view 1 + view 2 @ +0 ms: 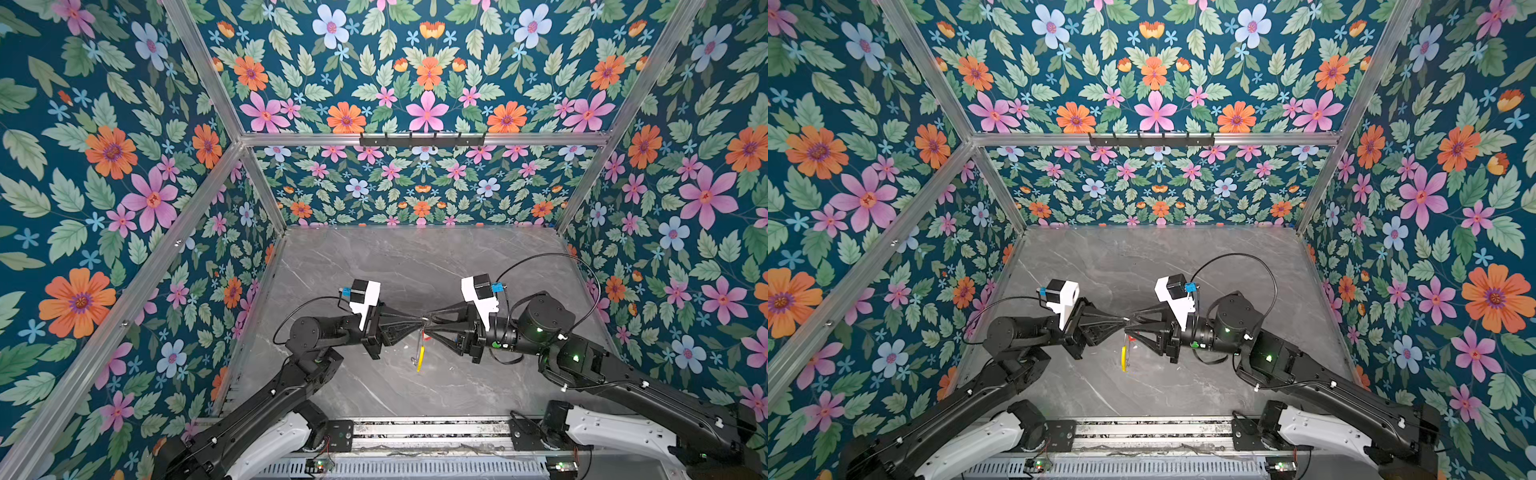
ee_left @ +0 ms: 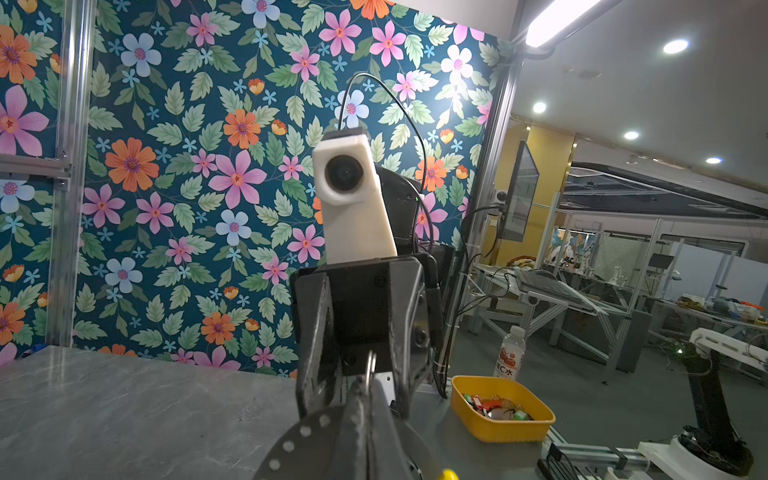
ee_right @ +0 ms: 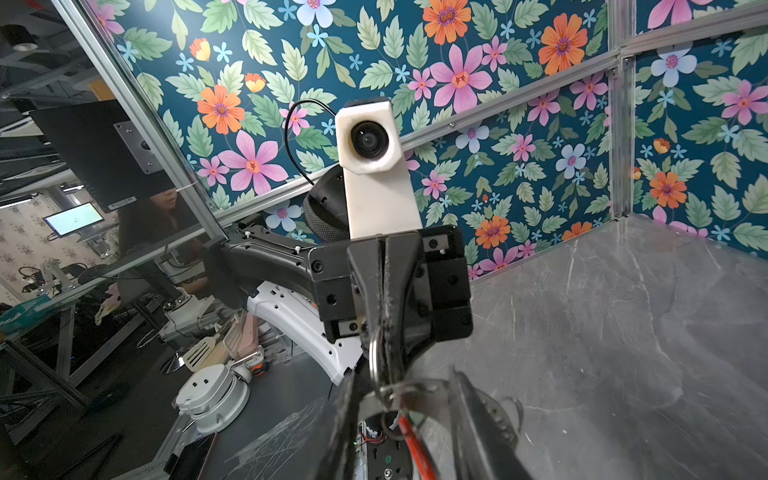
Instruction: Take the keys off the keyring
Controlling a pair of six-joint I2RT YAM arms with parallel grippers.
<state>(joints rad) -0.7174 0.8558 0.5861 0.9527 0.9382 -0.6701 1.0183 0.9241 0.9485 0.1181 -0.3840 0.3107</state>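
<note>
Clearly, "C水" on bottle (image 2: 510, 353) label, nr yellow tub (image 2: 511, 430).

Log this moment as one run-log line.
left gripper: shut on split ring | right gripper: jaws apart, tip to tip with left | keyring: dangles below them | red key tag: hangs there too

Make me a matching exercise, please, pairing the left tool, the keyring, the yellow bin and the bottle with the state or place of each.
Things:
1. left tool
2. keyring
3. yellow bin
4. bottle

States or places:
A. standing upright beside the bin
B. hanging below the tool tips
C. shut, a silvery ring in its tips
D. holding small coloured items

Pairs: 1-C, 2-B, 3-D, 4-A.
</note>
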